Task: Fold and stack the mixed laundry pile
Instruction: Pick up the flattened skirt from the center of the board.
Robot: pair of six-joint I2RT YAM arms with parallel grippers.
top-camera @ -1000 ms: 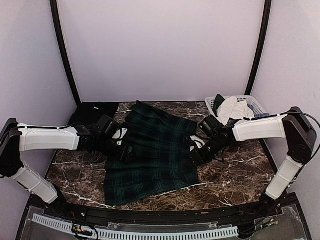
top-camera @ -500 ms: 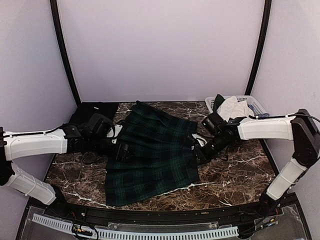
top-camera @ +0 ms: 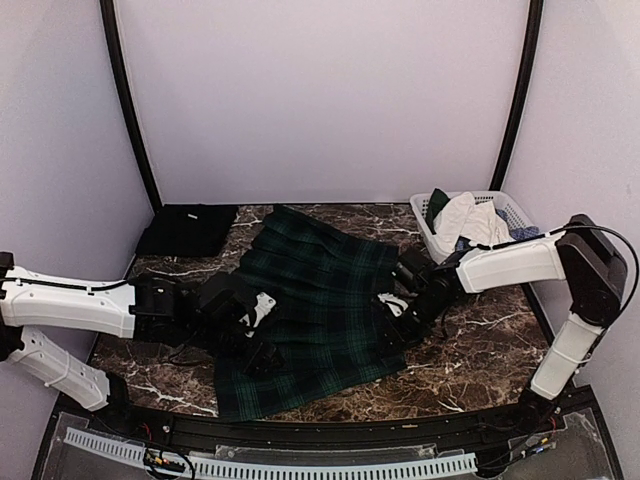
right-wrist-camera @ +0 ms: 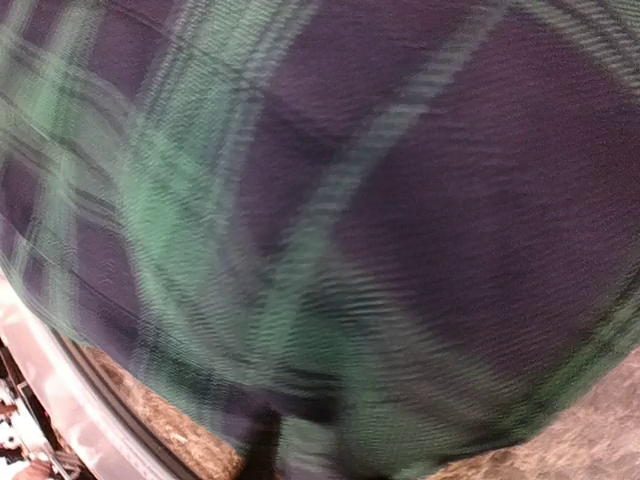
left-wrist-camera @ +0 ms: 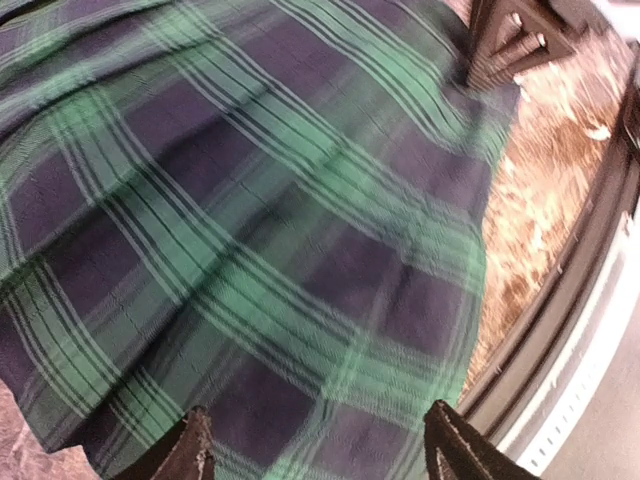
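The dark green-and-navy tartan pleated skirt (top-camera: 315, 300) lies spread across the middle of the brown marble-patterned table (top-camera: 470, 365). My left gripper (left-wrist-camera: 322, 455) hangs low over its near left part, fingers set wide, with nothing between them but the cloth below. My right gripper (top-camera: 393, 325) is down at the skirt's right edge; whether it has pinched the fabric I cannot tell. I judge that I stand at opposite sides so the skirt can be taken by both edges and folded over. The left wrist view shows what the overhead one cannot: my fingertips apart, and the pleats lying fairly flat out to the hem. The right wrist view gives only blurred tartan close to the lens. Only from above do I see the plain black cloth piece (top-camera: 187, 230) flat at the far left corner, apart from the skirt, and the pale garments (top-camera: 470, 220) heaped in the white slatted plastic basket (top-camera: 518, 208) at the far right.
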